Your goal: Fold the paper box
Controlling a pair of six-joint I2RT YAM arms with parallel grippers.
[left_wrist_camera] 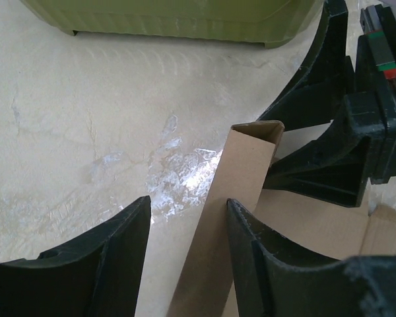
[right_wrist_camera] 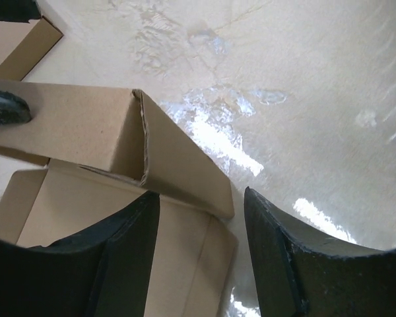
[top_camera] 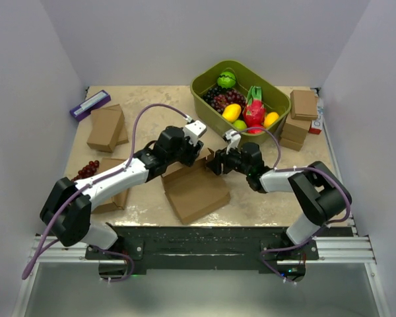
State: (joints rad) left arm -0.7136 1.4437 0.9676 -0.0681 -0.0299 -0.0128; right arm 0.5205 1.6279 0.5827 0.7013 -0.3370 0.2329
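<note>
The paper box (top_camera: 197,195) lies near the middle of the table (top_camera: 145,210). Its base is flat, and the side wall at its 12 o'clock edge in the top view is folded up on its crease. In the left wrist view the box (left_wrist_camera: 241,178) is shown with that wall standing between the fingers of the left gripper (left_wrist_camera: 188,208). These jaws are held part-way apart: one finger (left_wrist_camera: 277,264) is pressed close against the cardboard, while a strip of bare table is seen between the wall and the other finger. The same wall is met from the opposite end by the right gripper (top_camera: 218,162). In its own wrist view the wall's corner is straddled by fingers (right_wrist_camera: 297,264) set moderately apart, and a narrow gap is seen beside one of them.

An olive-green tub (top_camera: 204,91) filled with fruit (top_camera: 254,112) is placed at 1 o'clock from the box. Small cardboard boxes (top_camera: 105,129) are found at 10 o'clock, and a stack of small boxes (top_camera: 302,105) at 2 o'clock. A bunch of grapes (top_camera: 87,170) is seen at 9 o'clock. A purple case (top_camera: 89,104) is set at 10 o'clock by the far edge.
</note>
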